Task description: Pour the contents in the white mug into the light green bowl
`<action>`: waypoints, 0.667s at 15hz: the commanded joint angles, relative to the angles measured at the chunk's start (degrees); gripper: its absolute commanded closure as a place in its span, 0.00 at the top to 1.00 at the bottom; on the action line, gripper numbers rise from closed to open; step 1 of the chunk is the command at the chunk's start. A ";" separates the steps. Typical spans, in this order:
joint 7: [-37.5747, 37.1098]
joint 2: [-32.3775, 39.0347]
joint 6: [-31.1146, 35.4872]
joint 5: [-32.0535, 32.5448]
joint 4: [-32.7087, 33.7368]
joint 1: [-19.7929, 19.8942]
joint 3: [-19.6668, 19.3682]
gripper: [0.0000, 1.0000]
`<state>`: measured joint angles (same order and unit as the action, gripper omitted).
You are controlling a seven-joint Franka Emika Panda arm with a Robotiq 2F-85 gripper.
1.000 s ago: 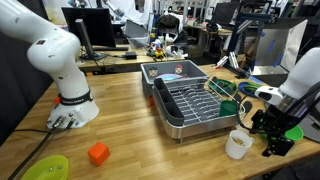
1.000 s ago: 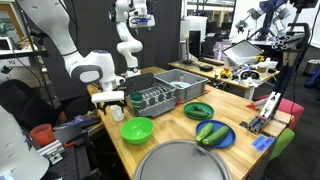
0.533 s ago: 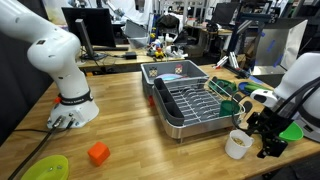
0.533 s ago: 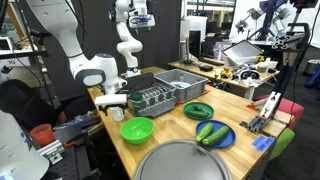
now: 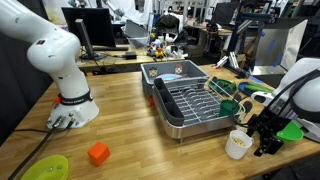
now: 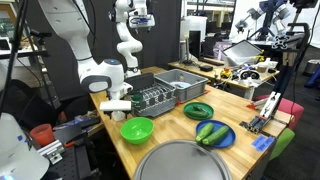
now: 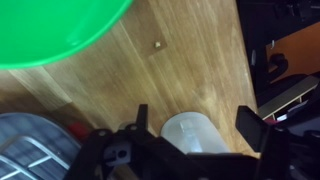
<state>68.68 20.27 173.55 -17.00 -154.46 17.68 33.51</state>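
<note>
The white mug [image 7: 190, 137] stands upright on the wooden table just beyond the two fingers of my gripper [image 7: 196, 120]. The jaws are open. In an exterior view the mug [image 5: 238, 145] sits just left of the gripper [image 5: 262, 138], near the table's front right corner. The light green bowl [image 7: 50, 28] fills the top left of the wrist view, close beyond the mug, and shows in both exterior views [image 5: 291, 130] [image 6: 137, 129]. The contents are too small to make out inside the mug. One pale crumb [image 7: 157, 45] lies on the wood.
A metal dish rack [image 5: 190, 102] stands behind the mug. An orange block [image 5: 98, 154] and a yellow-green dish [image 5: 45, 168] lie far left. A dark green plate [image 6: 198, 110] and a blue plate [image 6: 212, 134] sit past the bowl. The table edge runs just right of the gripper.
The gripper has moved in toward the mug, which is still just beyond its fingers. The mug and bowl have not moved.
</note>
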 commanded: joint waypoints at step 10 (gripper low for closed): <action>-1.71 4.72 1.37 11.28 0.65 11.71 6.65 0.74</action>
<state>67.89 23.84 173.94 -7.96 -153.96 26.56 38.19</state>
